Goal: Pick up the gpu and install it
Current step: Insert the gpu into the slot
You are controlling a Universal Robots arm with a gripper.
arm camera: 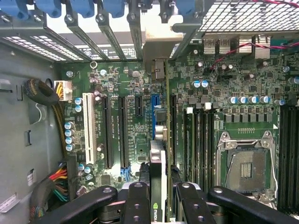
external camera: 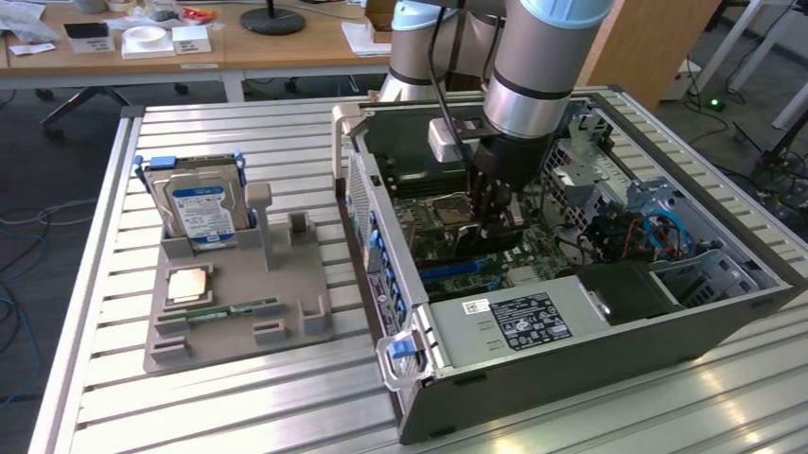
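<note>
Wrist view: the black two-finger gripper (arm camera: 161, 203) is clamped on the thin flat black gpu card (arm camera: 158, 158), which is held edge-on between its fingers and reaches ahead of them over the blue plastic motherboard slot (arm camera: 153, 112). The seating looks delicate. Keep the card upright with its pale metal bracket (arm camera: 161, 46) against the rear opening, and press evenly.

On my slatted metal surface (external camera: 240, 407), at the exterior view's left, sits a grey holder (external camera: 284, 274). A silver hard drive (external camera: 202, 210) with a blue-white label stands upright at its far end; a square processor chip (external camera: 189, 284) and a green memory stick (external camera: 235, 308) lie nearer. Wooden desks (external camera: 278, 52) stand beyond.
</note>
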